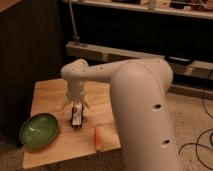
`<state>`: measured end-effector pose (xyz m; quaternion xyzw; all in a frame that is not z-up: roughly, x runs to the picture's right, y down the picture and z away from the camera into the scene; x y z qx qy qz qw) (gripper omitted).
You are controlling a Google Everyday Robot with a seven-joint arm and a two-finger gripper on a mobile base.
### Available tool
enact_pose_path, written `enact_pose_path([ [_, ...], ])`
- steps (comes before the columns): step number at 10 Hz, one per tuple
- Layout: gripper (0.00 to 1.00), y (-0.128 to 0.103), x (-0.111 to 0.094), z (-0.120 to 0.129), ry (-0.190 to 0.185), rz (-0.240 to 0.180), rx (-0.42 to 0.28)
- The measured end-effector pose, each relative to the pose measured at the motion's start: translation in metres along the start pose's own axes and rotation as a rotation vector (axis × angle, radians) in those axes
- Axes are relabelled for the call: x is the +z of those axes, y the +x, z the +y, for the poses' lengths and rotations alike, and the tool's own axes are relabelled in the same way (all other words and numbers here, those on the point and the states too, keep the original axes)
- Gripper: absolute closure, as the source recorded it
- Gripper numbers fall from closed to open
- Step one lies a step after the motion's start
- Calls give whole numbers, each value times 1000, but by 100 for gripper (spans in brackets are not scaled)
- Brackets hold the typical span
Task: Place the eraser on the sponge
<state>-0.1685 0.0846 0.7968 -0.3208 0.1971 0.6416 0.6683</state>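
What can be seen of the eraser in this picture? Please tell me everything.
The eraser is a small oblong block, black and white with a reddish band. It stands upright on the wooden table below the open gripper, near the green plate but apart from it. Its lower end touches the table.

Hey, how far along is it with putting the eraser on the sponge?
Done: the tool is open above the eraser, which stands upright on the table, near the green plate. In hand: opening the tool above it. Left: grasping it and setting it on the sponge, which I can see in this view.
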Motion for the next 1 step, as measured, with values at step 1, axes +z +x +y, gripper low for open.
enact_pose_path([
  [1, 20, 1, -12, 1, 7, -15, 5],
])
